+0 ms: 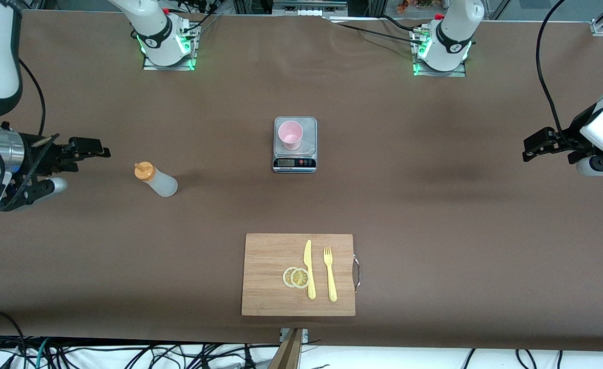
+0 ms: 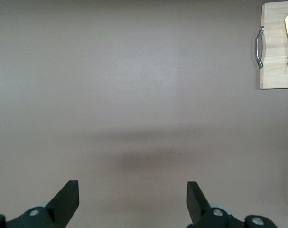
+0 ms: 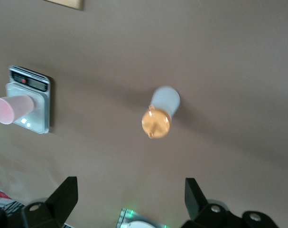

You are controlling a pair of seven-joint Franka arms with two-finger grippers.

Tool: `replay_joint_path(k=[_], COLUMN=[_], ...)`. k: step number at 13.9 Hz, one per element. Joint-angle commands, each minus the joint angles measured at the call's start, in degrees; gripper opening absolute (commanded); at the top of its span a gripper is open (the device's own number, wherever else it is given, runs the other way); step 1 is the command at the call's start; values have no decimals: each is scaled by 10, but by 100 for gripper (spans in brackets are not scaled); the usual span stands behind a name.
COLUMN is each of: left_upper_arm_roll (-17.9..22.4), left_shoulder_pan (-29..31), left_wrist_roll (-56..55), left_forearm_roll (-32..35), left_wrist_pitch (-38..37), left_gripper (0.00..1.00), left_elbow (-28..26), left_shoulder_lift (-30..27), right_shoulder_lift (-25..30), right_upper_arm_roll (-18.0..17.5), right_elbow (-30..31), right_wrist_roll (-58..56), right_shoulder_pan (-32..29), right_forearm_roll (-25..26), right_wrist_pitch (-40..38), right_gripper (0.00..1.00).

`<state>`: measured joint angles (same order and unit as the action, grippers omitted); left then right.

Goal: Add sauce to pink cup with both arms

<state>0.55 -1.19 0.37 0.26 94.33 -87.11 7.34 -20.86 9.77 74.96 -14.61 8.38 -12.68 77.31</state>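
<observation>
Pink cup (image 1: 290, 134) stands on the scale (image 1: 294, 163); sauce bottle (image 1: 156, 179) stands toward the right arm's end of the desk. Right tool (image 1: 83, 148) and left tool (image 1: 534, 146) hover, fingers apart, holding nothing: start or finish alike.

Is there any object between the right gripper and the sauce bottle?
Nothing visible. Only bare table lies between the open right gripper and the sauce bottle. The path from the bottle to the pink cup on the scale also looks free.
</observation>
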Motion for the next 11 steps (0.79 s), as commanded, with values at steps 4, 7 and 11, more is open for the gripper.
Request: replay_joint_path(k=[4,7,11], left_upper_arm_roll=[-4,-4,-4], left_shoulder_pan=[7,7,8], left_wrist_roll=[10,10,10], left_forearm_roll=[13,13,12], left_wrist_pitch=[-10,-11,-11], left_gripper=[100,100,100], left_elbow=[18,18,18], left_shoulder_lift=[6,5,6], right_shoulder_lift=[107,113,149], right_upper_arm_roll=[-16,-15,-15], right_elbow=[116,117,118], right_wrist_roll=[85,83,84], right_shoulder_pan=[10,3,-22], right_forearm_roll=[97,106,117], right_wrist_pitch=[35,75,77], right_gripper=[100,100,100])
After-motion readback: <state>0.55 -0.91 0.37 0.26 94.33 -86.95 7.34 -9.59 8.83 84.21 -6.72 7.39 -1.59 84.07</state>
